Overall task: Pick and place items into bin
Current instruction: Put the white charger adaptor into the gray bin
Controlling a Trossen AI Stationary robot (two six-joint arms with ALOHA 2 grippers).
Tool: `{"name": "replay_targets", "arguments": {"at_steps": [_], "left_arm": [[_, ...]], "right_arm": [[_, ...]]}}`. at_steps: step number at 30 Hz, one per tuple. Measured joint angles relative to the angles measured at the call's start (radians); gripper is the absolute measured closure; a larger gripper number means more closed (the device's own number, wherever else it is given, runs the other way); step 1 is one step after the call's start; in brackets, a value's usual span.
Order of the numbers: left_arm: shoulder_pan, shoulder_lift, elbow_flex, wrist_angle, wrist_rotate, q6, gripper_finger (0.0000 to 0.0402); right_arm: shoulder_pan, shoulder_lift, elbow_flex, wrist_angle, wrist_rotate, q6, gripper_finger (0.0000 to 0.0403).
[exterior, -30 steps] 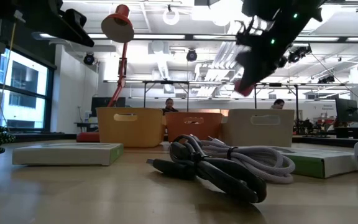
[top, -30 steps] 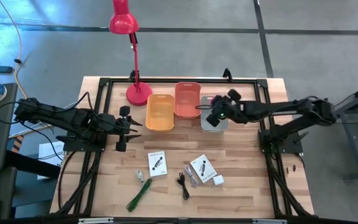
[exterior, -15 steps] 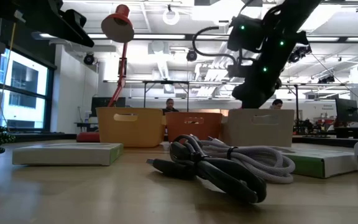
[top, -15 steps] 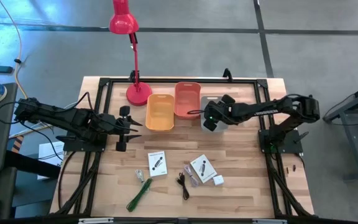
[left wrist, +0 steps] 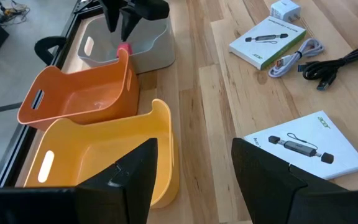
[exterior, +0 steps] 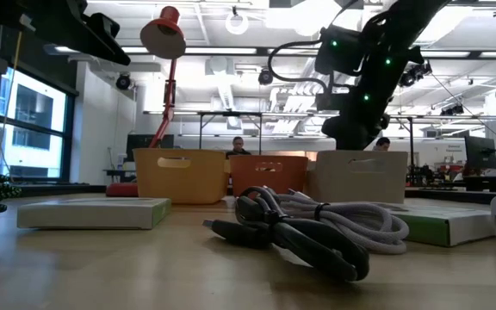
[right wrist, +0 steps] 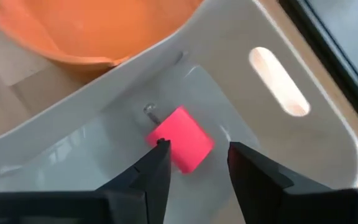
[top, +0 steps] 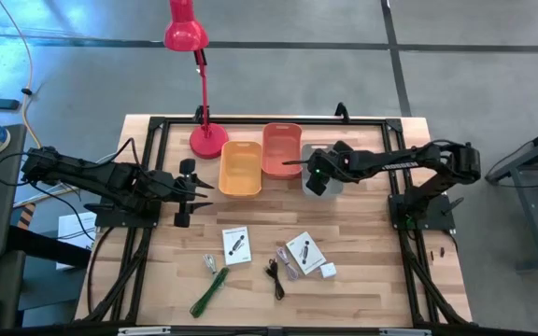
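Right gripper [top: 314,177]: reaches down into the grey bin [top: 329,188] at the table's far side, fingers parted and released; the right wrist view shows them [right wrist: 160,168] spread above the pink cube [right wrist: 180,147], with nothing between them.
Pink cube: lies on the floor of the grey bin, free of the fingers; the left wrist view shows it [left wrist: 124,48] just behind the orange bin's rim.
Grey bin: stands touching the orange bin [top: 281,149], which stands beside the yellow bin [top: 240,168]; all 3 sit in a row near the red lamp [top: 199,75].
Left gripper [top: 187,194]: waits over the table's left part, near the yellow bin, its 2 fingers [left wrist: 135,168] spread apart and empty.
Cards: 2 white cards with black print lie flat on the near half of the table, 1 [top: 236,245] toward the left, 1 [top: 304,252] toward the right.
Black cable [top: 275,275]: coiled between the 2 cards, beside a pale cable [top: 289,270].
White cube [top: 328,271]: just beside the right-hand card.
Green cable [top: 209,291]: lies slantwise near the table's front edge, left of the cables.
Clear packet [top: 211,263]: small, just above the green cable in the high view.
Background: a person [exterior: 237,146] shows far behind the bins in the low view.
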Motion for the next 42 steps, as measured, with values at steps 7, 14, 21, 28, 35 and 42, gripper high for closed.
{"name": "replay_targets", "arguments": {"at_steps": [7, 14, 21, 28, 35, 42], "left_arm": [[0.000, 0.000, 0.000, 0.000, -0.004, 0.000, 0.0208], [0.000, 0.000, 0.000, 0.000, -0.019, -0.001, 0.0208], [0.000, 0.000, 0.000, -0.001, -0.021, -0.001, 0.0208], [0.000, 0.000, 0.000, -0.002, -0.024, -0.001, 0.0208], [0.000, 0.000, 0.000, -0.002, -0.024, 0.000, 0.0208], [0.000, 0.000, 0.000, -0.002, -0.024, 0.000, 0.0208]], "right_arm": [[0.002, -0.081, 0.000, -0.011, -0.032, -0.022, 0.0273], [0.001, -0.271, 0.000, -0.087, -0.156, -0.021, 0.0273], [0.083, -0.423, 0.000, -0.198, -0.425, 0.050, 0.0272], [0.285, -0.474, 0.000, -0.219, -0.524, 0.184, 0.0272], [0.483, -0.463, 0.000, -0.170, -0.511, 0.350, 0.0272], [0.659, -0.435, 0.000, -0.093, -0.407, 0.460, 0.0271]]}}
